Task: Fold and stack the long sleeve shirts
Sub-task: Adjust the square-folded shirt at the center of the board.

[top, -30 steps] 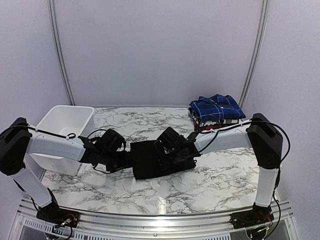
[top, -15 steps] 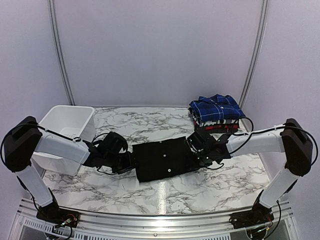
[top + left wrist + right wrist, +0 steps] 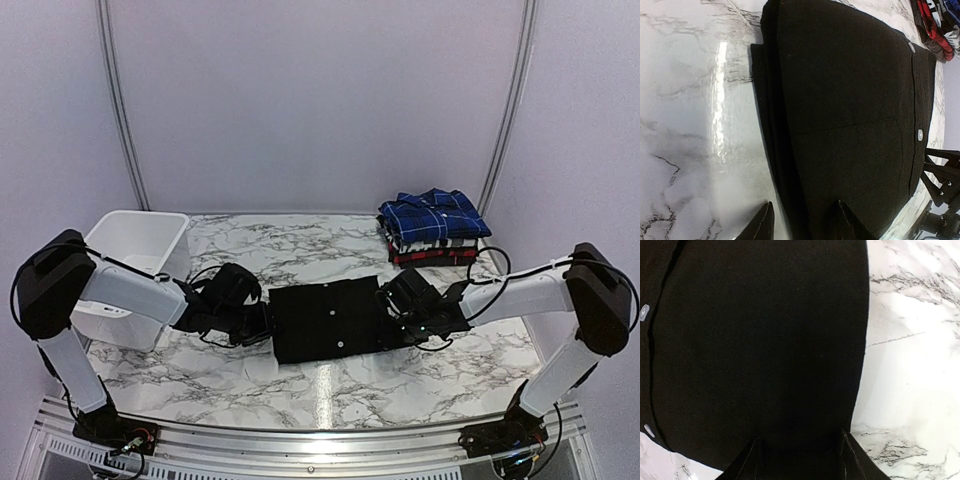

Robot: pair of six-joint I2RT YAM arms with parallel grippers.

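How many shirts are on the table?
4: a black shirt lying flat in the middle, plus a blue plaid shirt atop a black-and-white shirt and a red shirt stacked far right. More may be hidden there.

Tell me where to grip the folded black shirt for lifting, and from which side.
I would grip the black shirt at its two side edges, one arm each, coming in low from left and right along the table. It lies flat, a folded rectangle, with layers stacked at the left edge.

Pale lavender walls (image 3: 300, 100) — glossy white marble-veined table (image 3: 300, 240).
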